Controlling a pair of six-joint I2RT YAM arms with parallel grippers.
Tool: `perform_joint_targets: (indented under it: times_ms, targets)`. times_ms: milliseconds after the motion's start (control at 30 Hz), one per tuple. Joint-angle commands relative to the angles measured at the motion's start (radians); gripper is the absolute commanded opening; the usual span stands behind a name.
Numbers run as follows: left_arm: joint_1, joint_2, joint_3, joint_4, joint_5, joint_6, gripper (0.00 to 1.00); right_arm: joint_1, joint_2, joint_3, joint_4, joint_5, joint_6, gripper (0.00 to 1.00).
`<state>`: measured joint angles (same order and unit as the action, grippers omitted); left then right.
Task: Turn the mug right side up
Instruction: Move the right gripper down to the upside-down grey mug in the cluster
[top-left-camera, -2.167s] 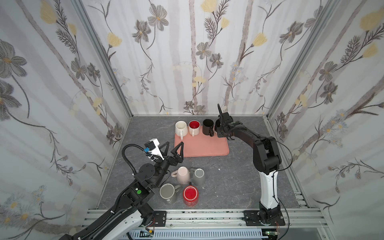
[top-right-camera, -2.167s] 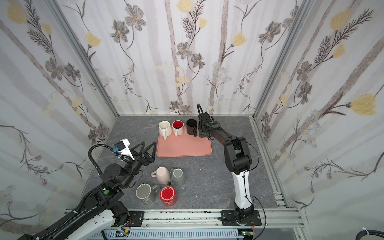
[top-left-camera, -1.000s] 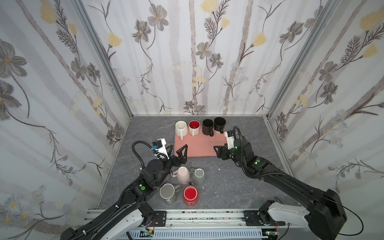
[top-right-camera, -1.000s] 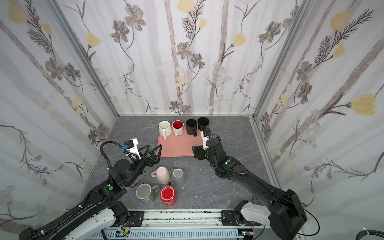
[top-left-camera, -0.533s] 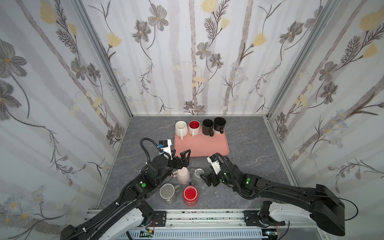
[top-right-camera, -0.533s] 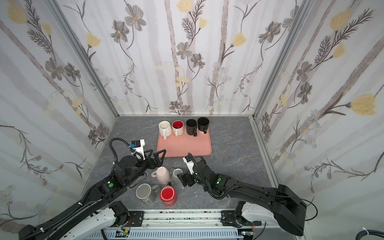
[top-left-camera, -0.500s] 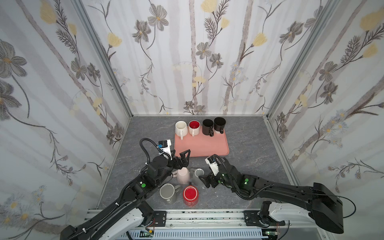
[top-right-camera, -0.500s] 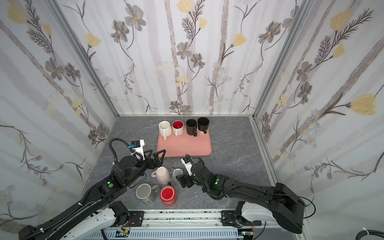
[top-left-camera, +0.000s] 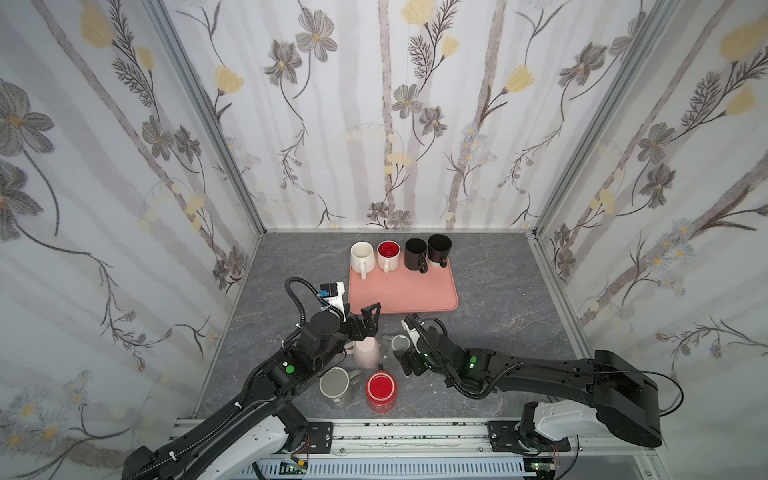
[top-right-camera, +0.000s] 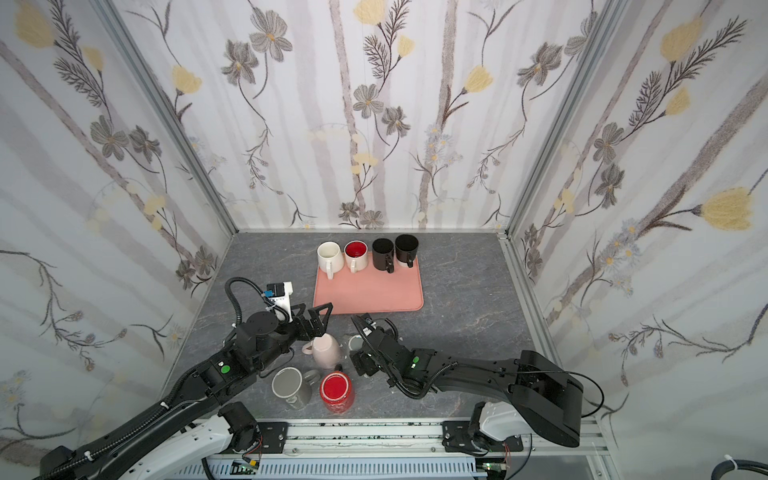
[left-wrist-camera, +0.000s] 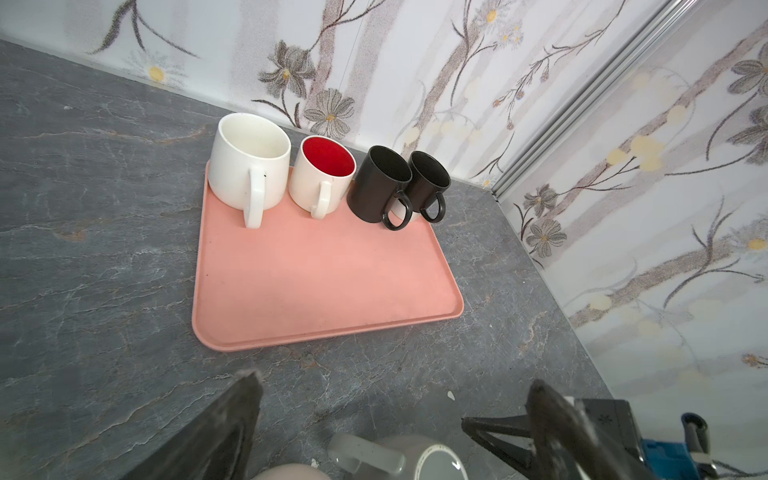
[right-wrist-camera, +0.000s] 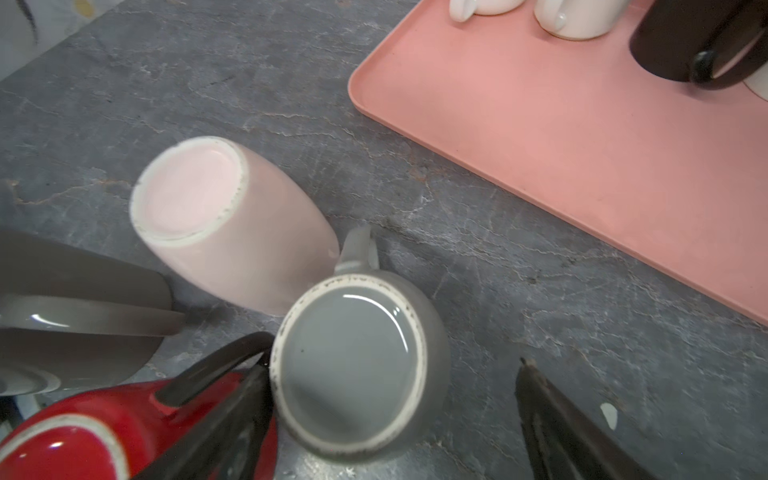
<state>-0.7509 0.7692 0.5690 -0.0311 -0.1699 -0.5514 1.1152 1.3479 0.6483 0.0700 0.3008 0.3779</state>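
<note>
Grey and glazed, the mug (right-wrist-camera: 353, 374) is set mouth down on the table (right-wrist-camera: 498, 291). Its flat base is turned up, so its long axis is vertical. Its handle (right-wrist-camera: 357, 245) is pointed away from the wrist camera and is found just beside the wall of a pink mug (right-wrist-camera: 232, 232), which is likewise stood base up.

The grey mug is bracketed by the right pincer (right-wrist-camera: 390, 365), whose fingers are spread wide and lowered to either side of it. One finger is seen close against the mug's wall, though contact cannot be made out. The other finger is kept clearly apart from the mug, so nothing is pinched.

In both top views this mug is placed near the front of the table, between the pink mug and the right arm. Nearer the front edge a red mug (top-left-camera: 381, 386) and a taupe mug (top-left-camera: 336, 384) are stood with their mouths down.

The left pincer (top-left-camera: 360, 316) is held above the pink mug with its fingers fully spread and nothing between them.

Further back a salmon tray (top-left-camera: 403, 293) is laid on the table. Along its far edge four upright mugs are lined up: a white mug (top-left-camera: 360, 254), a red-lined mug (top-left-camera: 388, 251), a black mug (top-left-camera: 415, 252) and a second black mug (top-left-camera: 439, 248). Their handles are turned toward the front.
</note>
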Motion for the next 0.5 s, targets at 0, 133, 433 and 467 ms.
perform_joint_targets:
  times_ms: [0, 133, 433, 467]
  targets:
    - [0.0, 0.013, 0.009, -0.005, 0.029, 0.019, 1.0, -0.031, -0.033, -0.031, -0.046, 0.081, 0.057, 0.89]
    - [-0.004, 0.055, 0.018, -0.014, 0.072, 0.027, 0.96, -0.092, -0.089, -0.075, -0.064, 0.09, 0.091, 0.89]
    - [-0.025, 0.265, 0.089, -0.045, 0.146, 0.055, 0.82, -0.224, -0.292, -0.165, -0.068, 0.027, 0.121, 0.9]
    - [-0.025, 0.295, 0.1, -0.049, 0.143, 0.051, 0.78, -0.228, -0.313, -0.169, -0.062, 0.024, 0.118, 0.89]
